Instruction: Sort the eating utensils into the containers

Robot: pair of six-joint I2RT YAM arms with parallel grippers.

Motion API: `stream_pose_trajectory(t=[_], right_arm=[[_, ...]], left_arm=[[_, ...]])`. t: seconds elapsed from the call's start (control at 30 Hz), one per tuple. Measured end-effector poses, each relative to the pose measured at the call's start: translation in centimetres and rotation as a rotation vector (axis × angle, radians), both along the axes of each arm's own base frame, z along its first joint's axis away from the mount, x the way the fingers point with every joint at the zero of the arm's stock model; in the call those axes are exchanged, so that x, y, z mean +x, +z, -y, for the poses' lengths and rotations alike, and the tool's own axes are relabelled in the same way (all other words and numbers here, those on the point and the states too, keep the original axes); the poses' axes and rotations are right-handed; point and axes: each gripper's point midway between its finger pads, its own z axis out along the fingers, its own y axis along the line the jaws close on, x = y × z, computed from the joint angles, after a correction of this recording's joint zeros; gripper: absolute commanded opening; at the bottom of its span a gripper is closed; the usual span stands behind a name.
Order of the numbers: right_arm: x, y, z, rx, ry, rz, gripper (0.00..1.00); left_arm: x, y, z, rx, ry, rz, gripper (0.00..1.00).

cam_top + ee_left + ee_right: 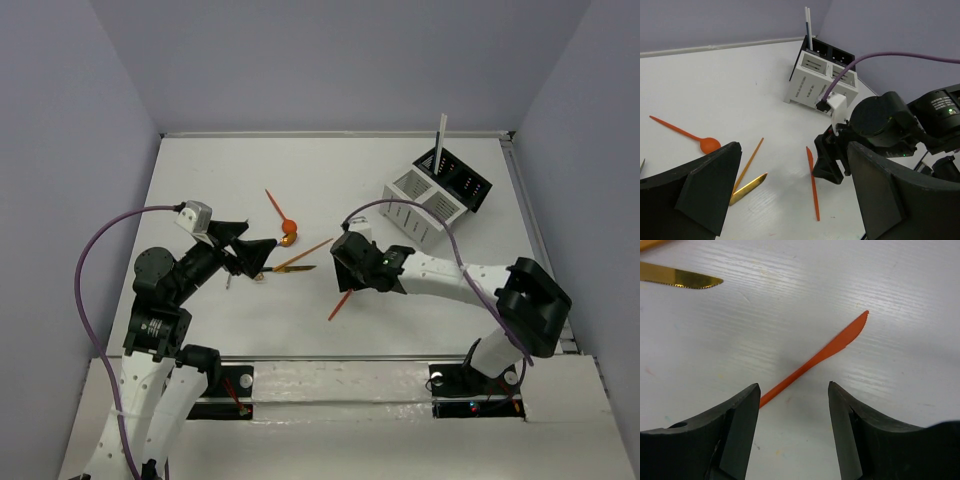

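Orange plastic, the serrated knife (827,351) lies flat on the table (905,285), its handle reaching between the spread, empty fingers of the right hand (793,388), which should centre over it, sink straight and pinch low.

Black right pincer (793,390); just ahead of it an orange knife (835,346), farther ahead-left a gold knife (680,276), both on the white desk (900,300).

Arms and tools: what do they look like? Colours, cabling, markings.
Left arm and right arm: white link shells, black joints. Left tool and right tool: matte black, wedge-shaped fingers. A purple cable loops to a white camera box on each wrist. The right wrist has a green LED.
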Motion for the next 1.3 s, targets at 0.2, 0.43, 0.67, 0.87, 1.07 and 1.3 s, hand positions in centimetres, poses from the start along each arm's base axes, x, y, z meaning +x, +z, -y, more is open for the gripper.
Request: stream_pose_trajectory(t=[0.2, 0.43, 0.67, 0.87, 1.07, 1.3], right_arm=[[-2.0, -0.3, 0.2, 0.089, 0.001, -0.051, 0.59], [-4.1, -3.9, 0.2, 0.1, 0.008, -0.165, 0.76], [-2.2, -3.8, -2.1, 0.123, 0.005, -0.133, 0.77], [-0.4, -3.8, -3.5, 0.103, 0.01, -0.097, 0.66], [0.2, -4.0, -3.3, 0.037, 0.038, -0.089, 0.51], [-0.2, -4.3, -2.2, -0.029, 0.074, -0.107, 0.35]], left_arm=[[0.0, 0.0, 0.0, -0.001, -0.001, 0.0, 0.99], [0.0, 0.0, 0.0, -0.003, -0.001, -0.002, 0.99], [0.0, 0.0, 0.0, -0.005, -0.001, -0.004, 0.99], [0.0, 0.0, 0.0, -0.005, -0.001, -0.003, 0.99], [-0.1, 0.2, 0.0, -0.006, -0.001, 0.003, 0.99], [-0.1, 0.2, 0.0, -0.006, -0.001, 0.003, 0.99]])
